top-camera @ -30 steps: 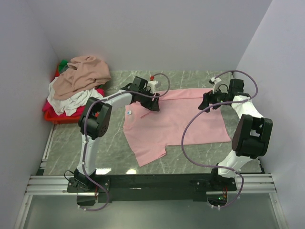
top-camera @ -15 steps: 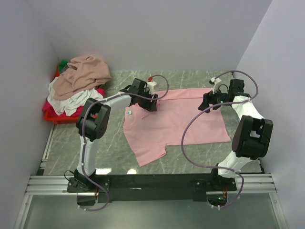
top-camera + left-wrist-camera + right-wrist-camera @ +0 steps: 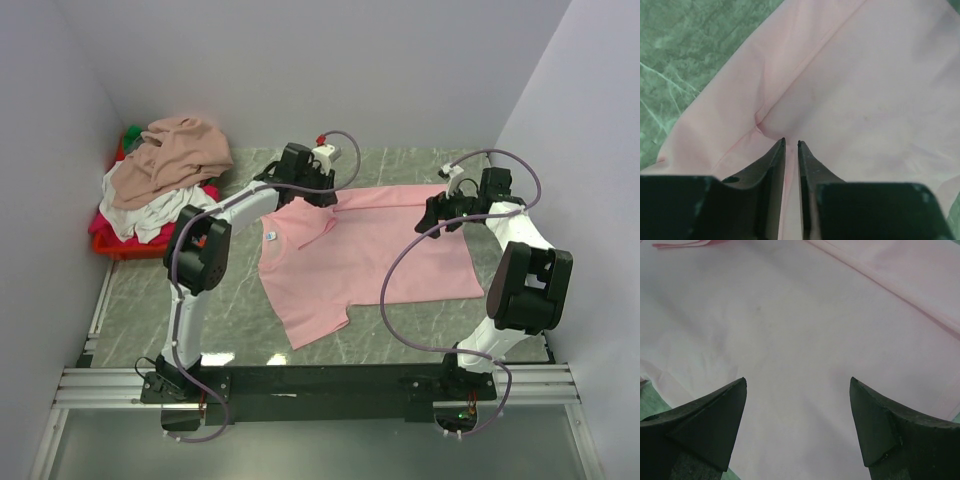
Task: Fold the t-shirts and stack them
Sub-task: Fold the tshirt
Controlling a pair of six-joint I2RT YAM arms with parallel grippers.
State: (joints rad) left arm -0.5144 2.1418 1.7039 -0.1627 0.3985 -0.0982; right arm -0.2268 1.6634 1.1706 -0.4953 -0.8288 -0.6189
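— What does the red basket (image 3: 108,246) hold?

— It stands in the far-left corner of the bench (image 3: 150,300), heaped above its rim. A crumpled tan shirt (image 3: 178,150) lies on top and a white shirt (image 3: 148,212) under it. A strip of magenta cloth (image 3: 211,192) shows at the side and a scrap of green cloth (image 3: 132,133) at the back.

— And the pink t-shirt (image 3: 380,250)?

— It lies spread on the marbled grey-green bench between the two arms, smooth and matte. Its small neck label (image 3: 270,235) faces the left edge. Its far-left shoulder is bunched up.

— The left tool (image 3: 791,144)?

— Its black fingers are pressed nearly together, pinching a creased fold of that pink cloth.

— The right tool (image 3: 797,385)?

— It is spread wide, with blunt wedge-shaped fingers over flat pink cloth near the shirt's far-right part, and it grips nothing.
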